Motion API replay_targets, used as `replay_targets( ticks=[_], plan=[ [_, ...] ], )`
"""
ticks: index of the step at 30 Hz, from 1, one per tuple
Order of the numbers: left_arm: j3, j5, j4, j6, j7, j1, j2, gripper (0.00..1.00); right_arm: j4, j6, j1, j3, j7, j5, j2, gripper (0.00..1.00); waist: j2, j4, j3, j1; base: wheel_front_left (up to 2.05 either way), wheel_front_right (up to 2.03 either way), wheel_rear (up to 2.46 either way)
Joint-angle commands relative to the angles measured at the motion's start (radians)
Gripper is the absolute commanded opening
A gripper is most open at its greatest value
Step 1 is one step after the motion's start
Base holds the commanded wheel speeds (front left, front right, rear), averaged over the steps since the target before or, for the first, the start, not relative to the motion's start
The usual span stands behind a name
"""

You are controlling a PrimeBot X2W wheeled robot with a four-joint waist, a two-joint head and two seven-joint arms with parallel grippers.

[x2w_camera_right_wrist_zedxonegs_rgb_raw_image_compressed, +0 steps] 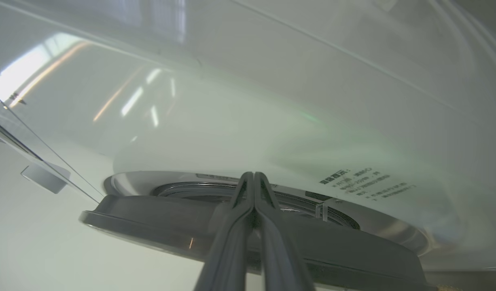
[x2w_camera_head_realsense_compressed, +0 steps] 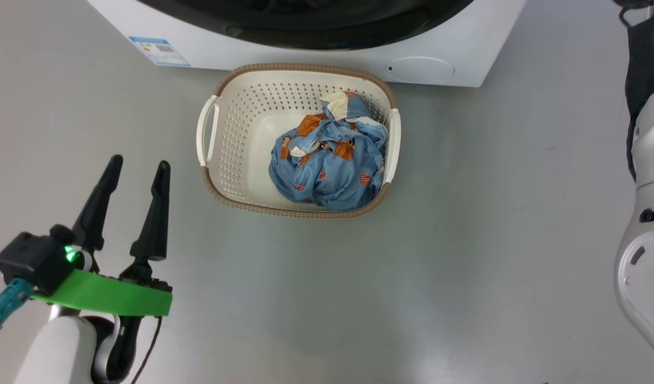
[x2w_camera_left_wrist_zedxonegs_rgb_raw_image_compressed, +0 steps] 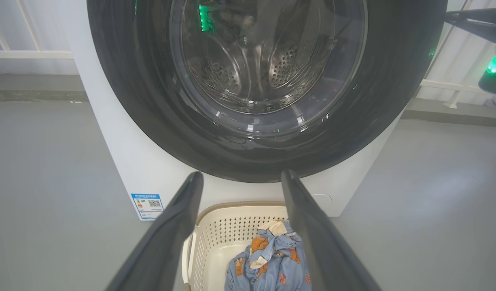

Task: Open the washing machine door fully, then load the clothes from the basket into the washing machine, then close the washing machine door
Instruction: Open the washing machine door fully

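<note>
Basket [x2w_camera_head_realsense_compressed: 225, 160]: floor [x2w_camera_head_realsense_compressed: 465, 240], at foot of washing machine [x2w_camera_head_realsense_compressed: 465, 53], handy for loading.
Clothes [x2w_camera_head_realsense_compressed: 327, 170]: bundled inside.
Left jaws: wide apart, empty.
Right jaws: pressed together at door rim [x2w_camera_right_wrist_zedxonegs_rgb_raw_image_compressed: 151, 218], probably levering.

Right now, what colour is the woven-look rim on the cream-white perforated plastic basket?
Brown; the basket's woven-look rim shows best in the head view.

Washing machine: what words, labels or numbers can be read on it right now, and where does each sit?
Blue label sticker, low on the washing machine front, left corner: QR code and coloured bars; print too small to read.
Dark Chinese print, several lines on the white front in the right wrist view: too blurred to read.
No other text.
</note>
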Motion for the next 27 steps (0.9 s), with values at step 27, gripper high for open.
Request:
replay_targets(
  ticks=[27],
  plan=[
    [0.048, -0.032, -0.033, -0.002, -0.006, -0.054, 0.022, 1.00, 0.083, 0.002, -0.132, 0.003, -0.013, -0.082, 0.040, 0.00, 0.0000, 0.030, 0.082, 0.0000, 0.00, 0.00, 0.00]
  ],
)
